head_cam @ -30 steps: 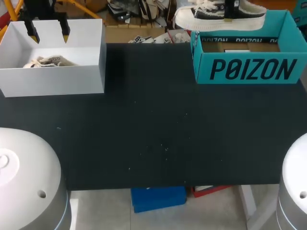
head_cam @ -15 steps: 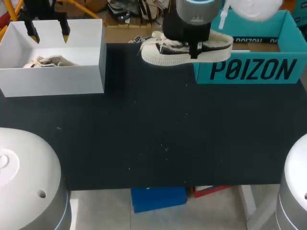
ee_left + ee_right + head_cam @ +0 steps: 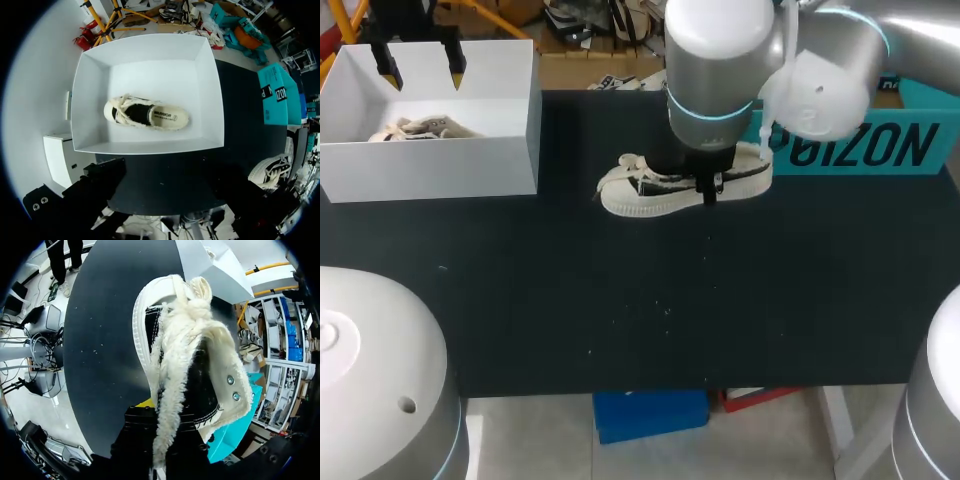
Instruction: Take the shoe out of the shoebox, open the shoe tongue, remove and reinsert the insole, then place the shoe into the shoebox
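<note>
The right end effector [image 3: 706, 188] is closed tight on the shoe [image 3: 640, 195], pinching its side. The shoe is out of the teal shoebox [image 3: 885, 150], well above the surface [image 3: 620, 300], not touching it. Let go too high and it could tip over. The left end effector [image 3: 420, 62] hangs wide open and empty over the white box [image 3: 430, 165].

Table layout: two boxes, two shoes.
Shoe [image 3: 640, 195] is held by right gripper [image 3: 705, 188] over table [image 3: 620, 290] centre rear; shoebox [image 3: 890, 145] is set behind it at right rear; open box [image 3: 440, 165] at left rear, second shoe [image 3: 415, 128] laid inside, left gripper [image 3: 420, 68] above.
</note>
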